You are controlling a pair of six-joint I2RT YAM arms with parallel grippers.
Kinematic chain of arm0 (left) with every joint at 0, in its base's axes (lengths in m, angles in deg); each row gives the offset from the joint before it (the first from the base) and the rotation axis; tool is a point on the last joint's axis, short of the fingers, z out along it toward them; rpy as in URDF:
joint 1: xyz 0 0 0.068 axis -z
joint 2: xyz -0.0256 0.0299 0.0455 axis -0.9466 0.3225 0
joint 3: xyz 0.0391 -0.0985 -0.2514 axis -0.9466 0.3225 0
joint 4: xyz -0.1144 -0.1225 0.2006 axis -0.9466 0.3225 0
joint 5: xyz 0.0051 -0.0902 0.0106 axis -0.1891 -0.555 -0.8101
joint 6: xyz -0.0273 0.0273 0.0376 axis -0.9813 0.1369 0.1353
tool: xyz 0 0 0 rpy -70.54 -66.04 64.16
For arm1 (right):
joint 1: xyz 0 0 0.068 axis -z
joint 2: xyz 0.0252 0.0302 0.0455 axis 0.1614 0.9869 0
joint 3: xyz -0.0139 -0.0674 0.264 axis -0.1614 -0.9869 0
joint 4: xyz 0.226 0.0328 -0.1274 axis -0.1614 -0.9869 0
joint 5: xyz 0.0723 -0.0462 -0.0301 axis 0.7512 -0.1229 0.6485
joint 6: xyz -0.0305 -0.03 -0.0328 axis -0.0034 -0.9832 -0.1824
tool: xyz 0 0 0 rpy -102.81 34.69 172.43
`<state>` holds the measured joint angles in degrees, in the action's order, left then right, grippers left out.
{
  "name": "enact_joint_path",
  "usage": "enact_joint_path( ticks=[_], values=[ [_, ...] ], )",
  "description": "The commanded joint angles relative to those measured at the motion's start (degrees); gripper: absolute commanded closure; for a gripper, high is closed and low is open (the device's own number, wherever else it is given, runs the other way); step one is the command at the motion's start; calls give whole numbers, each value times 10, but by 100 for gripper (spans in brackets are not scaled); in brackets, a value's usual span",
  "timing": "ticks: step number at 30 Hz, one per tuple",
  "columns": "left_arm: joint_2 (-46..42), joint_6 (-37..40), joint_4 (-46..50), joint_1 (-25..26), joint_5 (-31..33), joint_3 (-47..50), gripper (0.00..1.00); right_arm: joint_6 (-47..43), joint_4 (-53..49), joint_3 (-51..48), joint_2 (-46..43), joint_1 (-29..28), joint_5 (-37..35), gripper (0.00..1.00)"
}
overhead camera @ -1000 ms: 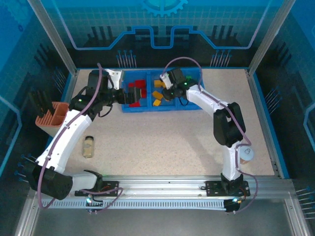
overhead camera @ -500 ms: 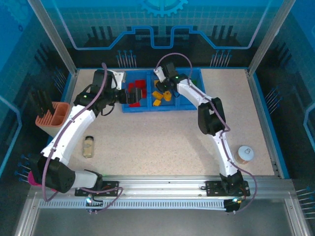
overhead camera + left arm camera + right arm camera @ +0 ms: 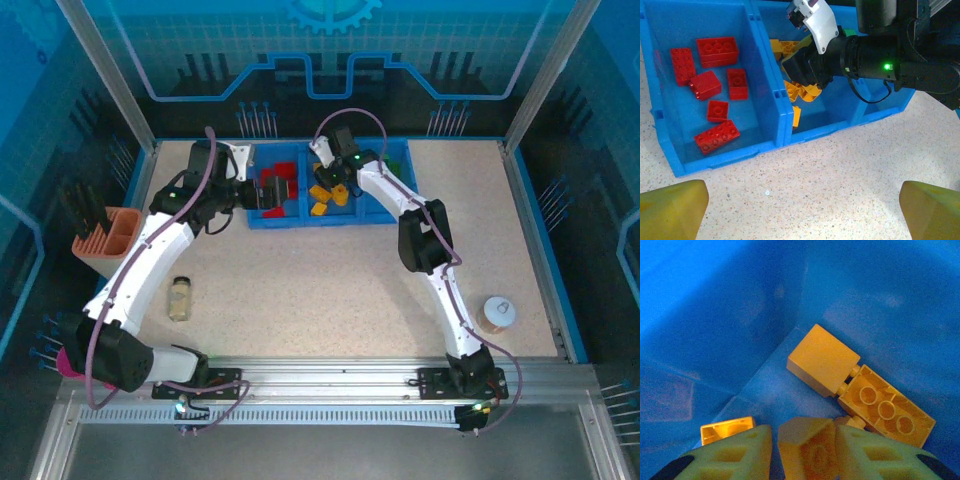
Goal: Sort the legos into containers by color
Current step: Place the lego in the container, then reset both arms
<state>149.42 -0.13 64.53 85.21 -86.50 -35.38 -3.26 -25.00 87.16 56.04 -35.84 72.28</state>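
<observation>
Entry: yellow-orange brick [image 3: 807, 452], between the fingers of my right gripper [image 3: 800, 436], directly above the tray's middle compartment [image 3: 822, 114]; clamped or loose, I cannot tell; my left gripper [image 3: 800, 210], jaws spread wide, empty, near the tray's left compartment [image 3: 756, 92]

Deep blue tray [image 3: 781, 117], glossy red legos [image 3: 703, 85] in one bay and yellow-orange legos [image 3: 822, 360] in the next, all on a beige table [image 3: 840, 180] speckled with dark and pale flecks. The left gripper [image 3: 800, 215] flashes mustard-yellow fingers [image 3: 671, 209], and the right gripper [image 3: 802, 435] has paler yellow fingers [image 3: 730, 455], a black body, a white shell and a green light [image 3: 886, 66]. Out at the side sits a peach-orange holder [image 3: 108, 238] with black pieces in it, and the white arms [image 3: 140, 270] trail mauve cables [image 3: 352, 113].
</observation>
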Motion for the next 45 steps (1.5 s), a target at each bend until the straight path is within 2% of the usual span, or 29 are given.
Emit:
enact_joint_path(
  ticks=[1,6,10,16,19,21,24,27,30,33,34,35,37,39,42,43,45],
  values=[
    [-18,-8,-5,-6,9,2,1,-5,-12,-17,-29,10,12,60],
    [-34,-3,-15,-6,21,17,1,-7,-12,-28,-51,10,15,59],
    [-63,22,-49,-13,66,60,1,-4,4,-59,-95,10,24,60],
    [-118,49,-147,-72,116,150,1,-4,29,-132,-200,7,26,59],
    [-151,61,-248,-114,153,234,1,-3,47,-185,-257,7,22,58],
    [-165,63,-320,-148,151,301,1,1,64,-228,-301,7,18,58],
    [-167,59,-490,-174,165,427,1,18,83,-307,-375,8,10,56],
    [-131,61,-584,-178,177,481,1,45,116,-427,-467,7,6,46],
    [-86,61,-648,-180,180,518,1,72,145,-544,-560,6,-11,24],
    [-29,65,-710,-184,138,529,1,86,169,-645,-643,7,-38,1],
    [-8,69,-728,-185,128,525,1,88,181,-683,-668,8,-43,0],
    [6,68,-702,-187,123,510,1,89,187,-710,-695,11,-46,0],
    [36,77,-743,-188,100,519,1,93,192,-752,-737,16,-57,0],
    [69,87,-825,-183,85,549,1,96,194,-787,-768,24,-52,0],
    [130,115,-978,-163,87,592,1,90,206,-841,-795,42,18,0],
    [115,114,-946,-161,84,592,1,89,214,-855,-802,43,20,0],
    [124,119,-943,-160,78,581,1,87,234,-883,-813,44,0,0]
  ],
)
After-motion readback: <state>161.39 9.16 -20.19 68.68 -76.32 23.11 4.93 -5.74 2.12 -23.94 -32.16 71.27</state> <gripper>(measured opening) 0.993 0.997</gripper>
